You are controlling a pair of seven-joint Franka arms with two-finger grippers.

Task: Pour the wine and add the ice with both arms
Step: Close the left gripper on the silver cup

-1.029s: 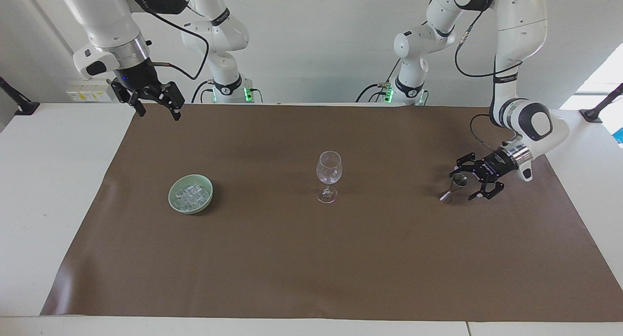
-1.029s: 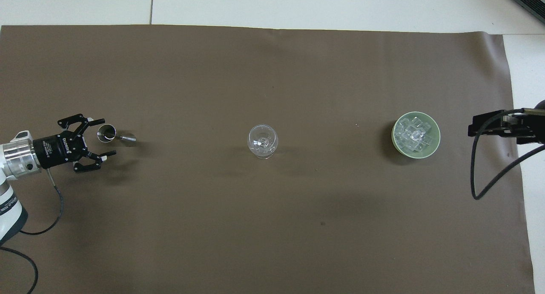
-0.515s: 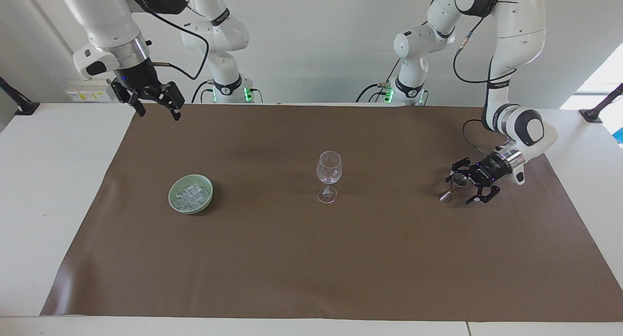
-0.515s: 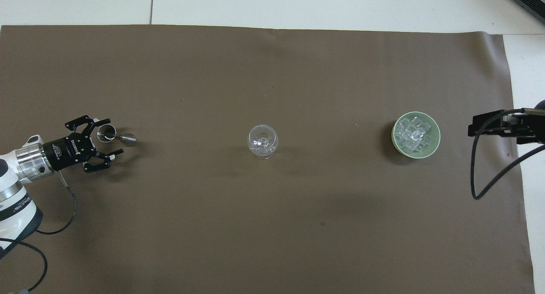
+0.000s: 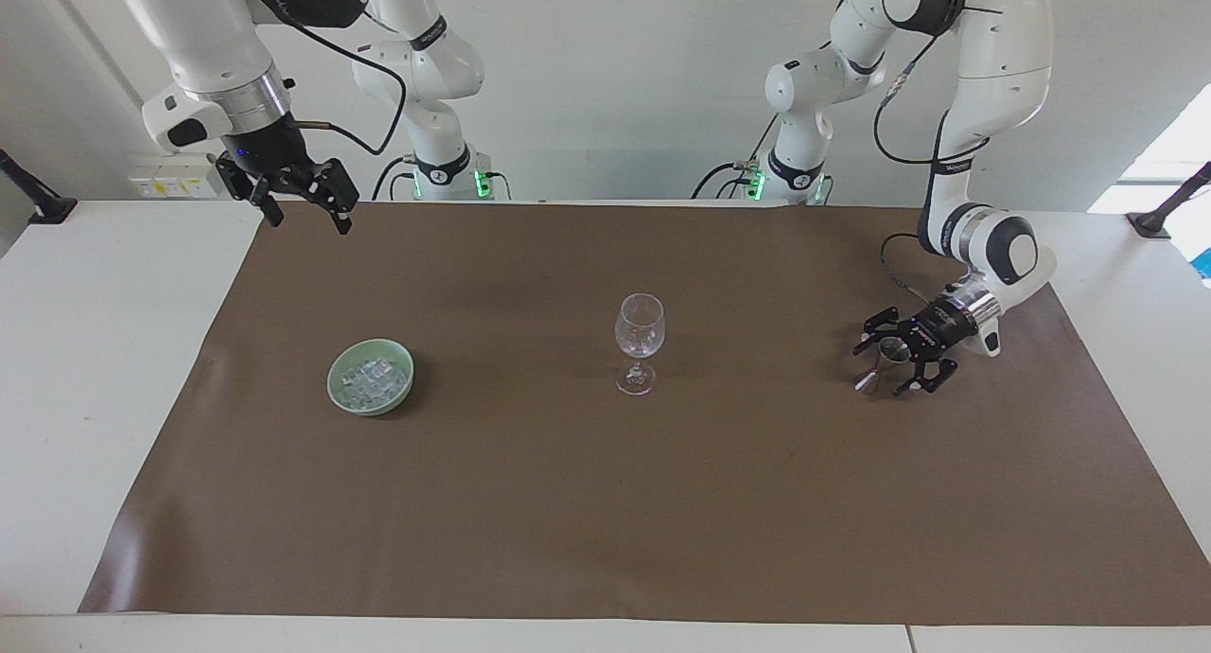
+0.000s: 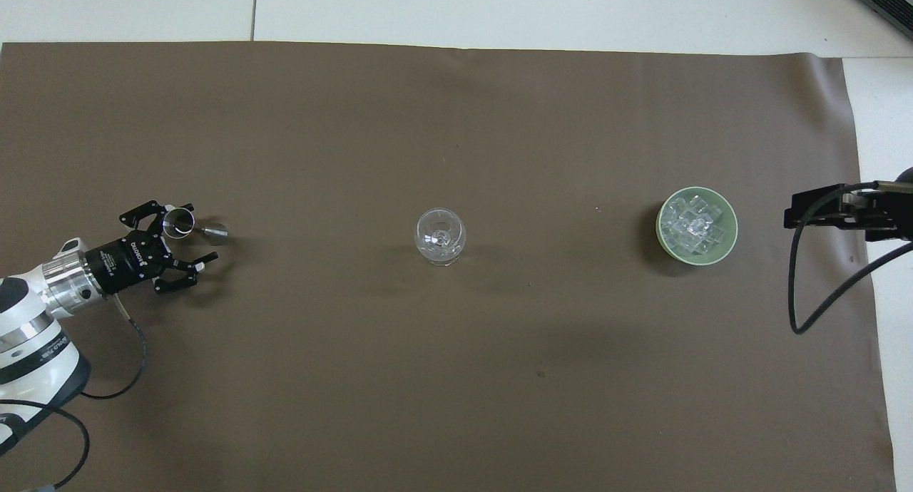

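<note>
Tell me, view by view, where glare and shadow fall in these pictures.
Facing view: a bright window washes out the edge by the left arm's end of the table; soft shadows lie under the glass and the bowl. Overhead view: the ice glints white, the metal cup shines, and the left gripper casts a faint shadow on the mat.

I see even, bright diffuse light on both views, with only soft faint shadows on the matte brown table mat [image 5: 605, 502]. Daylight blows out a window patch at the facing view's edge. Focus looks sharp; the clear stemmed wine glass [image 5: 640, 336] shows small highlights.
</note>
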